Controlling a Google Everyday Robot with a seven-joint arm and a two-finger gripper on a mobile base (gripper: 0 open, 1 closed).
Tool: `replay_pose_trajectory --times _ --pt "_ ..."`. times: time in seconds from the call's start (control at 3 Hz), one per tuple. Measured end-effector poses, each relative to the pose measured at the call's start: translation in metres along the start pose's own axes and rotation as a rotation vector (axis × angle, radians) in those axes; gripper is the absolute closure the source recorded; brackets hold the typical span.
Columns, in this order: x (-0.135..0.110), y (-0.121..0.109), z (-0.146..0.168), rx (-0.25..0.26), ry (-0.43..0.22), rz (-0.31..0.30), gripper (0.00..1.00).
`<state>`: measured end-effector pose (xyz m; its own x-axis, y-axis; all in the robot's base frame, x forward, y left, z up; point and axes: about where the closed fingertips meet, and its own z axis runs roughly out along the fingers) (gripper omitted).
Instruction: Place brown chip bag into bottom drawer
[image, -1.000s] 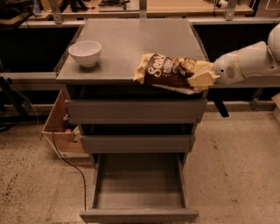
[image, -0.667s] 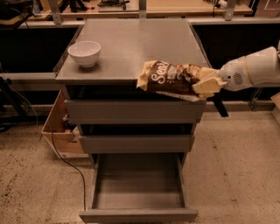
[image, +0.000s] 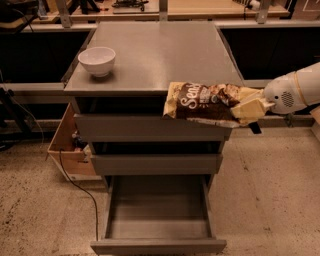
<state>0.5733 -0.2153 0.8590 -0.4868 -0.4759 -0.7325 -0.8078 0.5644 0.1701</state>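
Note:
The brown chip bag is dark brown with yellow-tan ends and white lettering. It hangs in the air in front of the cabinet's front right corner, about level with the cabinet top. My gripper comes in from the right on a white arm and is shut on the bag's right end. The bottom drawer is pulled out below, and its long grey tray is bare. The bag is above and to the right of the tray.
A white bowl stands on the cabinet top at the left. The two upper drawers are nearly closed. A cardboard box and a black cable lie on the floor at the left.
My gripper has carried the bag forward off the cabinet top at the same height. The bag now hangs in front of the cabinet top's front right corner.

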Motion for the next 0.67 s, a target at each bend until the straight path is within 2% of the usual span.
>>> replay_pose_trajectory --times 0.33,0.67 --pt "0.009 0.012 0.016 -0.056 -0.008 0.013 1.0" --pt "0.043 0.039 0.033 -0.136 0.023 0.048 1.0"
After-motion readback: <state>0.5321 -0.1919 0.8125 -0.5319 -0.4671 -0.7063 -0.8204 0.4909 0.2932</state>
